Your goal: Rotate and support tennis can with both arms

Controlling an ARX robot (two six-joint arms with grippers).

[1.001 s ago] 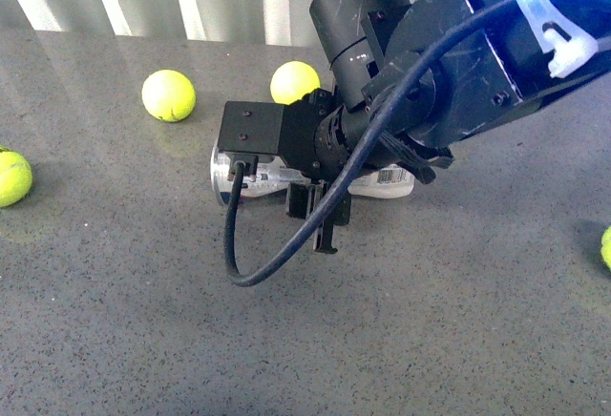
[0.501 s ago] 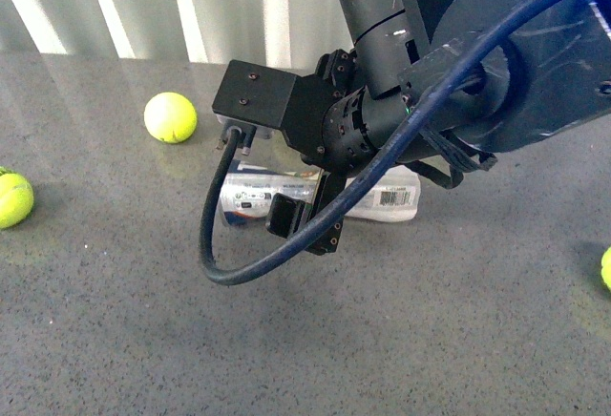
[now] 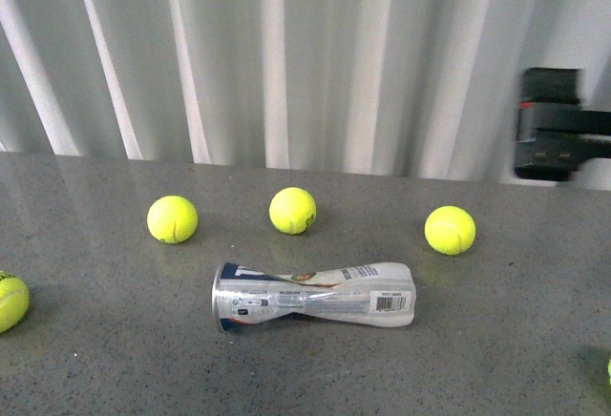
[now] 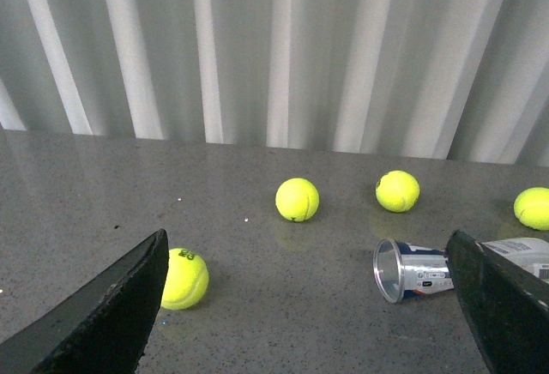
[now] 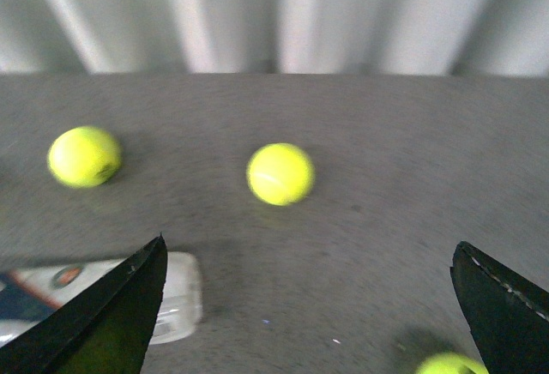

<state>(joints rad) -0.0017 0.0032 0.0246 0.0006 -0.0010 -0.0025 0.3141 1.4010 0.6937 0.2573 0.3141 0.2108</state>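
Left fingers (image 4: 103, 314), right fingers (image 5: 94, 322): wide, empty

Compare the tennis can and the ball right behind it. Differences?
The tennis can is a long clear tube, pinched at mid-length; the ball is a round sphere. The can carries a white-and-blue label with a barcode; the ball is plain yellow-green. Both rest on the grey table, ungripped.

Clear, glossy, silvery-rimmed plastic tennis can (image 3: 315, 294); fuzzy felt-like balls (image 3: 173, 219); speckled, faintly reflective grey table (image 3: 115, 359).
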